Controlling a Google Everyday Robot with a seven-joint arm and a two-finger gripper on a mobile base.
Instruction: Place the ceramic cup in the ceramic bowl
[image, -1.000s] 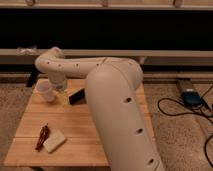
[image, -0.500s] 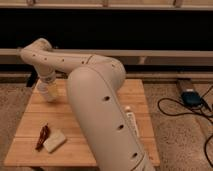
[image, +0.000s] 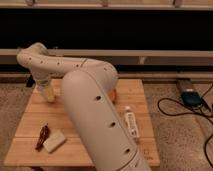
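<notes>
Compared with half a second ago: bend of arm (image: 32, 55) a touch further left, big white link (image: 100, 125) drawn aside enough to uncover a sliver of orange on its right.

Left to right:

At left rear of wooden table (image: 30, 117): gripper (image: 45, 87), hanging down from the bend of the arm. Opening of jaws: cannot tell, lost in the pale shape at the wrist's end. Likewise cannot tell whether anything is gripped.

Right at the jaws: ceramic cup (image: 49, 95), pale and small. Between the jaws or only touching them, cannot tell. Resting on the wood.

Nearer the camera than the jaws, at table's front left: dark red-brown object (image: 42, 136), lying flat. Touching its right side: flat white block (image: 54, 141).

Right of the jaws, well apart, at about the same depth: ceramic bowl (image: 114, 95), only an orange sliver showing past the big white link. Cup not in bowl.

Further right of the jaws and nearer the camera: white bottle (image: 131, 123), long axis running front to back, small cap at far end, near table's right edge.

Far right of the jaws, off the table, on the speckled floor: blue device (image: 191, 97), dark cables (image: 170, 107) looping beside it.
</notes>
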